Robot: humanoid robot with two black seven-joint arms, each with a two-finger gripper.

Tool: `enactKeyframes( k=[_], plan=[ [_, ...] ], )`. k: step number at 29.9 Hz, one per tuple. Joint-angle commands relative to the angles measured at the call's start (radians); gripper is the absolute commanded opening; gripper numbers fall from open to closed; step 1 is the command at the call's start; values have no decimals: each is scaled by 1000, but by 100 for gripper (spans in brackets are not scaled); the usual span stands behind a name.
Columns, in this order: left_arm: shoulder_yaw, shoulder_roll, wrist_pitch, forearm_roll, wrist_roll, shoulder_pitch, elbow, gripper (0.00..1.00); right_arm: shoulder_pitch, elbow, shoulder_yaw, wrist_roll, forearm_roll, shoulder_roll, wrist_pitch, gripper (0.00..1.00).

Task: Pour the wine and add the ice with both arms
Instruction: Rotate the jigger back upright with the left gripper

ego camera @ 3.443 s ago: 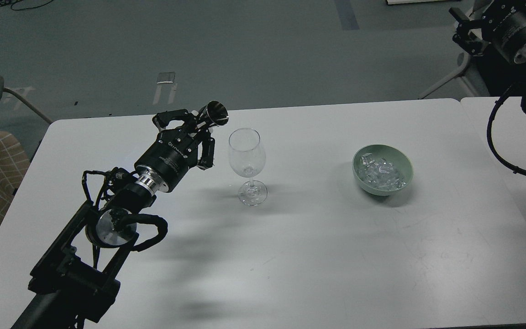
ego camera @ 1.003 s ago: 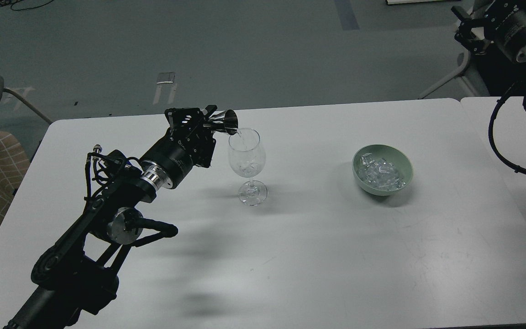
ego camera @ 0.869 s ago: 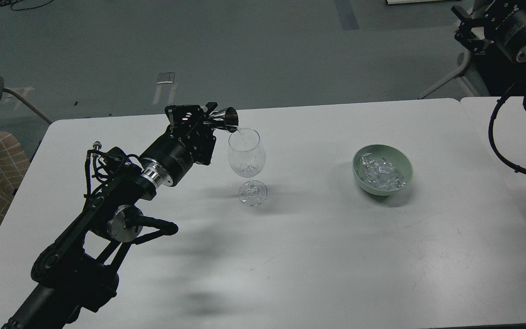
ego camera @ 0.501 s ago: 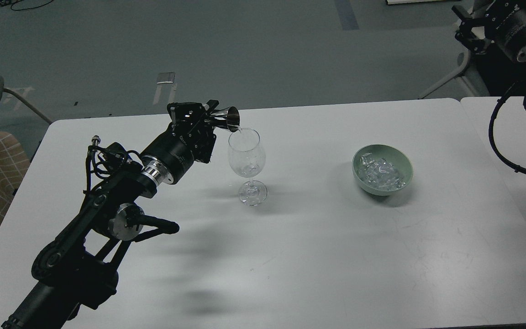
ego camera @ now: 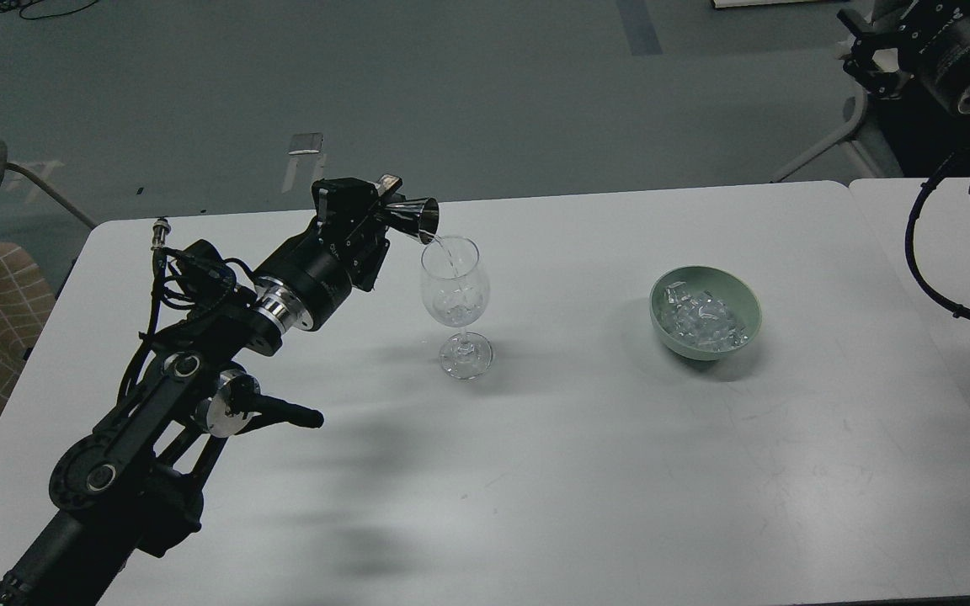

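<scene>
The left arm [ego camera: 199,370] reaches in from the lower left across the white table [ego camera: 586,471], and its end effector [ego camera: 371,215] is clamped around a small steel jigger [ego camera: 418,217], which it holds tipped nearly on its side with the open mouth facing right and slightly down. That mouth sits just above the near-left rim of a clear stemmed wine glass [ego camera: 454,290], which stands upright on the table, and a thin stream of wine [ego camera: 450,257], clear as water, runs from the jigger's lip down into the bowl of the glass. A shallow pool seems to have gathered at the bottom of the bowl, though the glints there make it hard to tell how much. Off to the right, well apart from the glass, a pale green bowl [ego camera: 742,296] rests on the table with the ice [ego camera: 702,321] heaped inside it, a pile of small glassy chunks catching white light. The right arm [ego camera: 952,50] is up in the far top-right corner, above the floor beyond the table's edge, with its cable looping down beside a second table; its end effector [ego camera: 868,59] shows as a dark cluster there, and it is spread open.
</scene>
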Motion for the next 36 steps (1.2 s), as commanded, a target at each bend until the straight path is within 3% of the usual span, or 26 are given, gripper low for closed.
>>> enactKeyframes(
  k=[1, 36],
  plan=[
    [-1, 1, 0, 5, 2, -2, -10, 0, 2, 1, 0, 1, 0, 0, 0, 100],
    [18, 52, -17, 138, -3, -34, -77, 0, -6, 31, 7, 0, 0, -25, 0, 100]
  ],
)
